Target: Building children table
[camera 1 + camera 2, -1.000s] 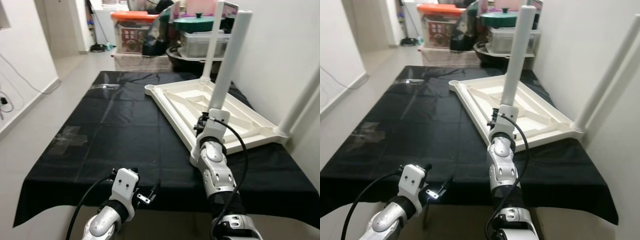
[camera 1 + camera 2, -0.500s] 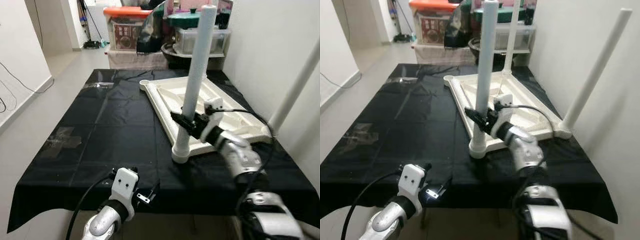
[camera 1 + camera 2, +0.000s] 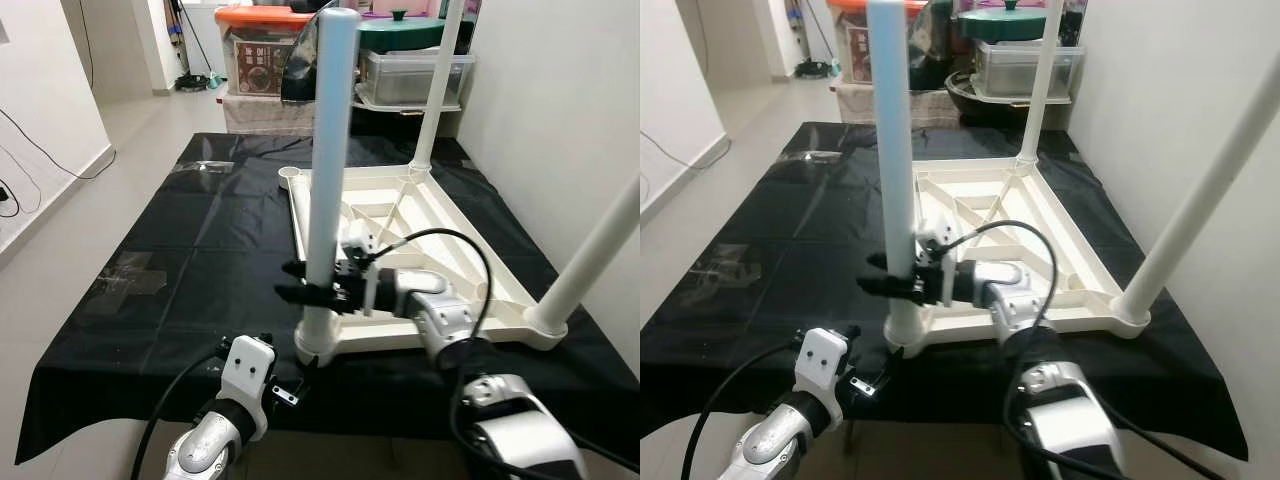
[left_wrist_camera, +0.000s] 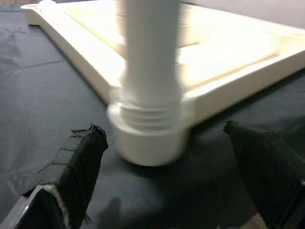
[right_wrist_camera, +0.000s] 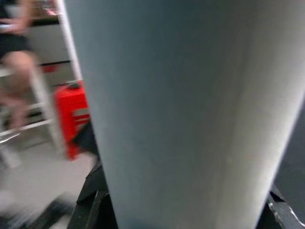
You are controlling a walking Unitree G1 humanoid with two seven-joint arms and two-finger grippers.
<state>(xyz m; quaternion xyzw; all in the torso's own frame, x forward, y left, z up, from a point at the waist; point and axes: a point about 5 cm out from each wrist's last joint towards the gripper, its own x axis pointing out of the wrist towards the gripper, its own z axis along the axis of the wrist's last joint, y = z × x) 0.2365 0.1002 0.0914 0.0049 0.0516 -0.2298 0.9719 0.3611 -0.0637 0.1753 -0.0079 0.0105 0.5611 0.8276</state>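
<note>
Three white legs stand on the upturned table top [image 3: 420,215] on the black-covered bench [image 3: 200,250]. Right gripper [image 3: 305,285] has its jaws clamped on the near leg [image 3: 328,180] in its corner socket; left gripper [image 4: 167,191] waits below, jaws apart. A tilted leg could cross-thread.

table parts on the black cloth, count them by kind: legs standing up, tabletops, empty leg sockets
Legs standing up: 3, the near one held by the right hand, the far one, the right one
Tabletops: 1, upside down
Empty leg sockets: 1, at the far left corner
Total: 5
</note>
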